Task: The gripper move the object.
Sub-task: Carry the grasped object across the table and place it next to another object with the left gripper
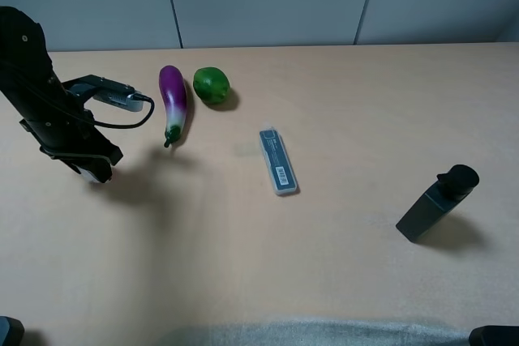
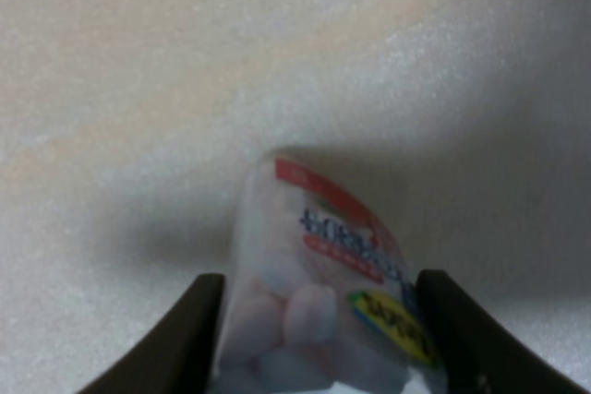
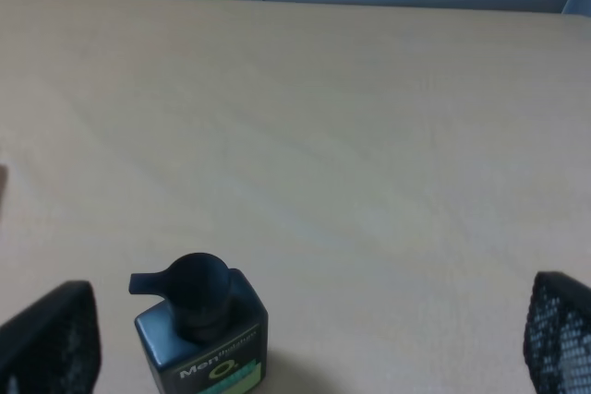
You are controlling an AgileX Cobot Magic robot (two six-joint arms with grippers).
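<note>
Counted on the tan table (image 1: 243, 265): one purple eggplant (image 1: 173, 103), one green lime (image 1: 212, 85), one flat grey case (image 1: 278, 161), one black pump bottle (image 1: 438, 202), one small object (image 2: 319, 283), two grippers.

State of the left gripper (image 2: 323, 339): clamped on the object, with one dark finger (image 2: 194, 339) pressed on each side of its pale body. In the high view, left gripper (image 1: 91, 166) at the far left of the table, well apart from the case, near the stem end of the eggplant but not touching it. Cannot tell whether the object touches the table.

State of the right gripper (image 3: 300, 339): spread wide, holding nothing. Black pump bottle (image 3: 201, 329) seen ahead between its two fingers, touching neither.

Containers: through the clear wall of the object, pale rounded lumps, blurred; red and blue print on its label. Black pump bottle opaque, contents hidden. Case shut, barcode label on top, contents hidden.

Open room: wide bare table from the left gripper toward the front edge, and between the case and the black pump bottle. Eggplant just beside the lime, both near the back edge. Pale grey strip (image 1: 324, 334) along the front edge.
</note>
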